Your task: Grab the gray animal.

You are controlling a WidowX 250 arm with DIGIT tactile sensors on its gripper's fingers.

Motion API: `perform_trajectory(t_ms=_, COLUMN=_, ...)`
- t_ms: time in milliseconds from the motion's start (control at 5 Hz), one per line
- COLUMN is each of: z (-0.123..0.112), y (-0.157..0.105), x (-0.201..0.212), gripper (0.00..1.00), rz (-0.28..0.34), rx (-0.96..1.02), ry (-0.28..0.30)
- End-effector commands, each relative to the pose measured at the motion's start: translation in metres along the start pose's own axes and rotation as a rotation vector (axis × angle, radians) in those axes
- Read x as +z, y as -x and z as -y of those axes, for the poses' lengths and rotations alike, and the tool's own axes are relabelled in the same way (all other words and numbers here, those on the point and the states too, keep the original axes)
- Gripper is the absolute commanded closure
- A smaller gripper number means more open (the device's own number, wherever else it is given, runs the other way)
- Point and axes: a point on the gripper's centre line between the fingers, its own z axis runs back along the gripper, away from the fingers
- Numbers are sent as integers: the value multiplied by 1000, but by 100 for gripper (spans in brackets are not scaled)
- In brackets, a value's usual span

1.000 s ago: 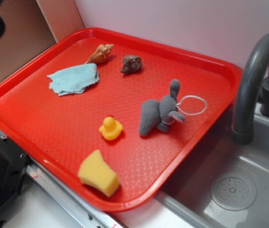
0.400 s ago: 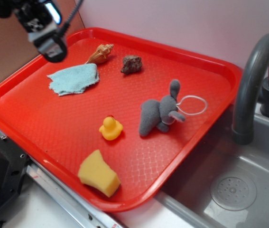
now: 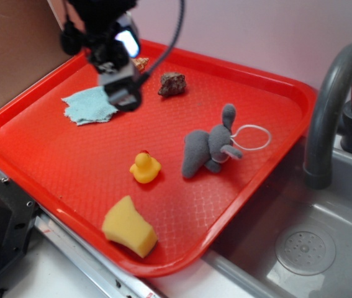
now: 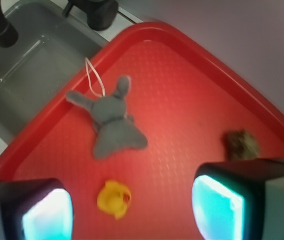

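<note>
While the sink (image 3: 324, 248) sits at the right, the red tray (image 3: 275, 155) fills most of the view. Above the tray's far left part hangs the tool (image 3: 125, 99), over a blue cloth (image 3: 89, 105), its fingers (image 4: 217, 205) spread wide with nothing between them. Well apart from it, the gray animal (image 3: 208, 148) lies near the tray's right rim, a yellow sponge (image 3: 129, 228) at the front, a duck (image 3: 144, 167) just beside the animal, a rock (image 3: 172, 84) at the back.

gray animal (image 4: 110, 125) mid-tray (image 4: 192, 100) | duck (image 4: 114, 199) near it — rock (image 4: 242, 144) apart | jaws spread, empty
</note>
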Motion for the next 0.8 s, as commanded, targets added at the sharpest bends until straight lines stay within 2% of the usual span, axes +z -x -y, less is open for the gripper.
perform_trajectory(t_ms=0, z=11, y=-32, x=-35, gripper=0, rz=-38, rx=-117, ry=41)
perform_trajectory(t_ms=400, z=25, y=-35, x=-70, gripper=0, rz=-127, rx=-175, ry=62)
perform_trajectory(t_ms=600, z=21, y=-27, x=-86, gripper=0, rz=-192, rx=-166, ry=29)
